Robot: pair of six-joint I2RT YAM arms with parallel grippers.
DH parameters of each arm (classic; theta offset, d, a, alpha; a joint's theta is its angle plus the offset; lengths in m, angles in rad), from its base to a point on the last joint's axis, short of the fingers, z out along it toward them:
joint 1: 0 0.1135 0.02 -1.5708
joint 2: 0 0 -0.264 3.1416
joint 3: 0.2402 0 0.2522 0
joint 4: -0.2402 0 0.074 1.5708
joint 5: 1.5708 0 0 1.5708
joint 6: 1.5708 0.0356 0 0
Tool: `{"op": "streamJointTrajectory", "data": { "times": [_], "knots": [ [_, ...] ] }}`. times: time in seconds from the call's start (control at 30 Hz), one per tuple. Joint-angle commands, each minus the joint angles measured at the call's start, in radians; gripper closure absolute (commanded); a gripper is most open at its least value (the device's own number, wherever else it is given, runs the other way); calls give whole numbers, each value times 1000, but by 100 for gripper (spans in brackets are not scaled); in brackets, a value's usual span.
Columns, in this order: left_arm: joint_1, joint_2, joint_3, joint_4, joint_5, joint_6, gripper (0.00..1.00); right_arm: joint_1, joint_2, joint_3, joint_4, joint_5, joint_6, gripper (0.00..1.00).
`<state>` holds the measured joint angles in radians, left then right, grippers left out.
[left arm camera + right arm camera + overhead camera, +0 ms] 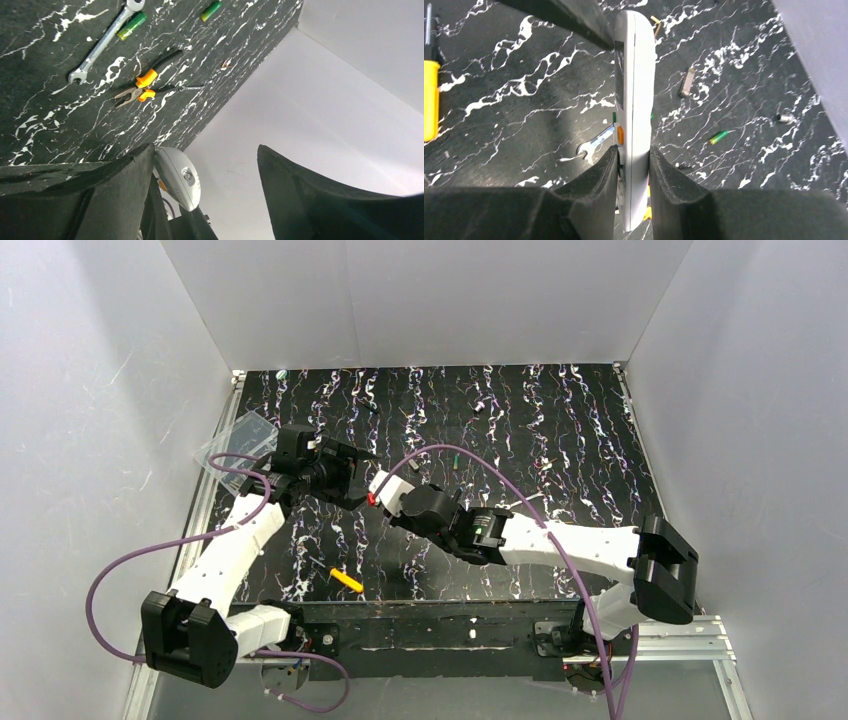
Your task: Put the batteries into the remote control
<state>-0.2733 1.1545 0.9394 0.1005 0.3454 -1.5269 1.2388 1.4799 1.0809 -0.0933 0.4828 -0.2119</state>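
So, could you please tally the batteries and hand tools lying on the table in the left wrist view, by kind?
Green batteries: 2
Silver wrench: 1
Orange-handled pliers: 1
Total: 4

No legible text, label or number anywhere.

Surface: black table, white-veined.
Batteries: two, green, lying apart; one just beside the spanner.
Pliers: orange-handled, near the spanner.
Screwdriver: yellow-handled, on my side of the table.
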Motion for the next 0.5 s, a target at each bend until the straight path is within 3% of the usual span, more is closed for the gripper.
{"op": "streamJointTrajectory", "data": {
  "times": [0.0,0.2,0.37,0.47],
  "knots": [
    [-17,5,-22,26,67,-41,28,24,-21,0,133,69,-92,99],
    [-24,11,-63,102,104,-72,35,48,-5,-1,167,150,-153,99],
    [-27,15,-73,138,128,-88,51,50,21,4,161,162,-179,99],
    [-28,11,-71,132,132,-87,55,52,37,12,147,176,-170,99]
  ]
}}
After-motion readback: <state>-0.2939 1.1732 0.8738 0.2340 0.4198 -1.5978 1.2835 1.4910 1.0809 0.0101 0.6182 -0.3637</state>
